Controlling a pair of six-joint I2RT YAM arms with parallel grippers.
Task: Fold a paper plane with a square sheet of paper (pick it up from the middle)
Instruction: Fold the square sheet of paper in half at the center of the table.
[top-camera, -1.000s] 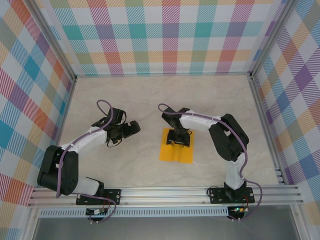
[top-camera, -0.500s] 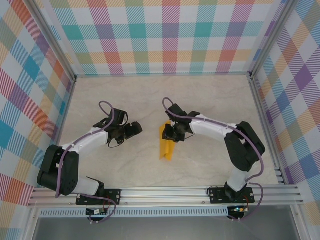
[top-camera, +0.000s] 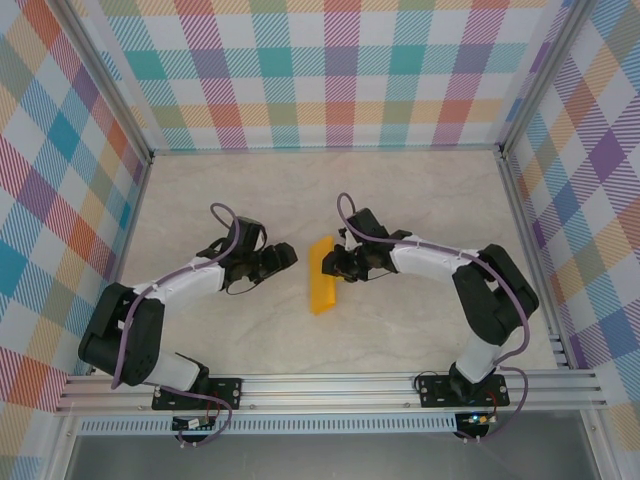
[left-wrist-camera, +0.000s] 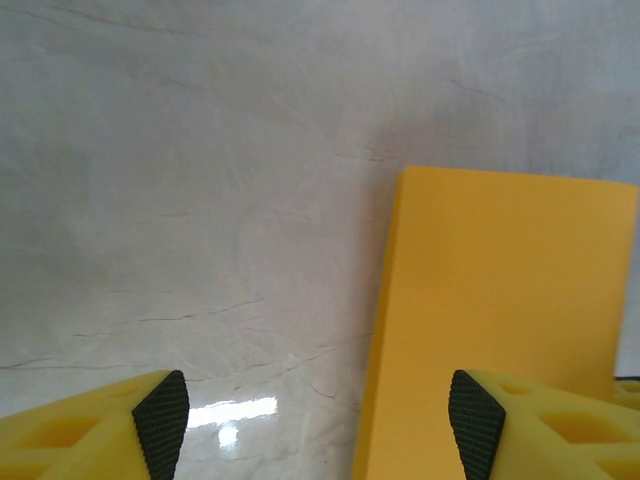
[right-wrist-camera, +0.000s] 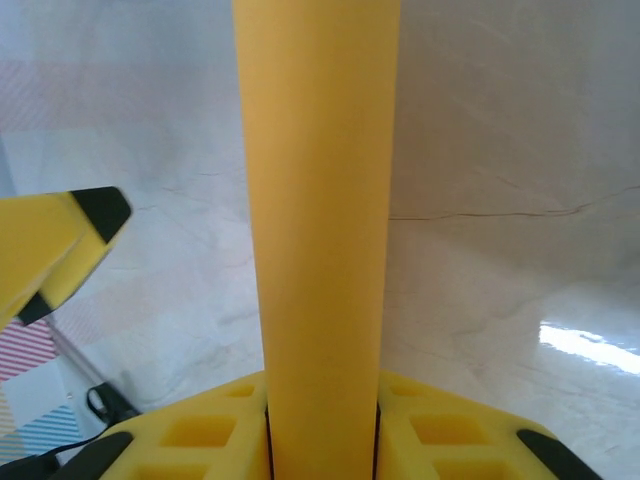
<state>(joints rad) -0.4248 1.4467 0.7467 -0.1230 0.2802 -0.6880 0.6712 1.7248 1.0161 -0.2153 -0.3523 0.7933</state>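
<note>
My right jaws are clamping tight on the square sheet of paper (top-camera: 322, 275), which is matte orange, smooth, and doubled over into a narrow strip above the pale veined tabletop (top-camera: 420, 200). Overhead it is showing as a sliver, while my left wrist is seeing its broad flat face. My left jaws are gaping wide beside the paper, gripping nothing.

Orange-yellow square sheet of paper (top-camera: 321, 277), beige marbled table (top-camera: 200, 180), pastel plaid walls (top-camera: 330, 70), left end effector (left-wrist-camera: 318, 412) yellow w/ blk pads (left-wrist-camera: 163, 410).
</note>
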